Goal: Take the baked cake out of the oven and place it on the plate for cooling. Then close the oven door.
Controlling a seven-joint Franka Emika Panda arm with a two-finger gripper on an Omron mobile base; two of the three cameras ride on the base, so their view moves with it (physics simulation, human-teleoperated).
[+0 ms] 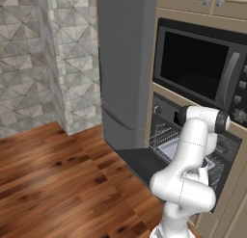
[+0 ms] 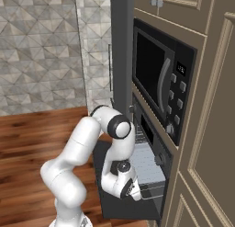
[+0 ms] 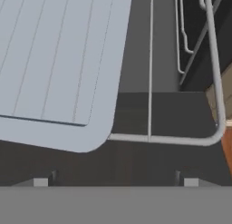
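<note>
Wood-plank floor (image 1: 53,184) and grey patterned tile wall (image 1: 29,54) at nine o'clock of the oven (image 1: 193,140); its oven door (image 1: 140,162) lies dropped open. The tool (image 3: 115,182) hangs spread above a pale tray (image 3: 54,69). The microwave (image 2: 160,88) display seems unreadable

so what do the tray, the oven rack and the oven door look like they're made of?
Tray: pale grey, matte, with pressed ridges and rounded corners; looks like sheet metal, possibly aluminium.
Oven rack: thin, light grey rods with a bent corner; reads as steel wire.
Oven door, folded down flat: dark, smooth inner face; glass or enamelled panel, the render leaves that open.
</note>
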